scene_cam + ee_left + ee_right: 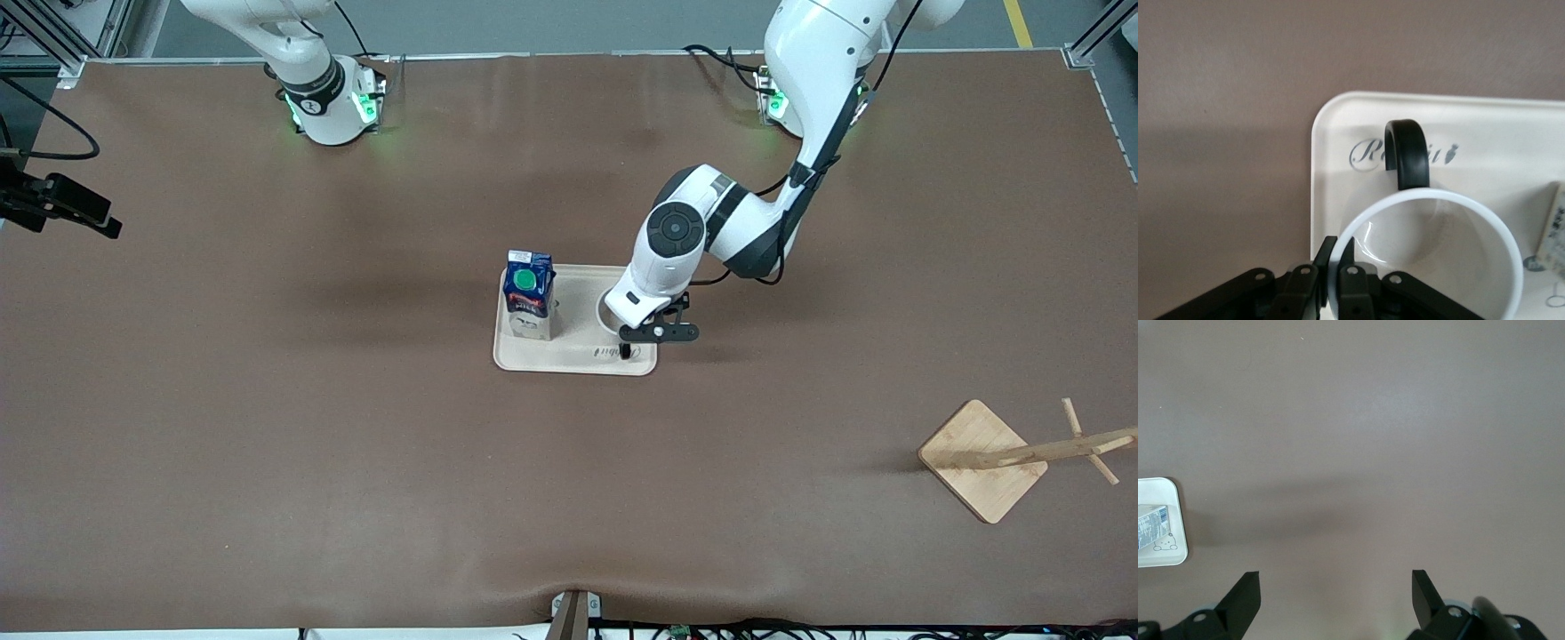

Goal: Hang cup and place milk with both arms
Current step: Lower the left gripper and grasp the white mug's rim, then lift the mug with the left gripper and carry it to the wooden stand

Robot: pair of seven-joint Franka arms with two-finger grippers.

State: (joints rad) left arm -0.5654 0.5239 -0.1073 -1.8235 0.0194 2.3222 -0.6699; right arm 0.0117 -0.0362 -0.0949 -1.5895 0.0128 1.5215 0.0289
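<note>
Our left gripper [1328, 270] pinches the rim of the cup [1431, 260] on the tray [533, 360] beside the milk [528, 293], leaving its handle [1406, 153] free for the rack [1013, 455], while our right gripper [1335, 600] waits spread wide over bare table.

Hidden and cut-off parts

The left arm [689, 236] covers nearly all of the cup [1431, 257] in the front view. The wooden rack [1022, 453] runs off the picture's edge. Tray [1331, 133] lettering is partly hidden by the cup handle [1408, 153].
</note>
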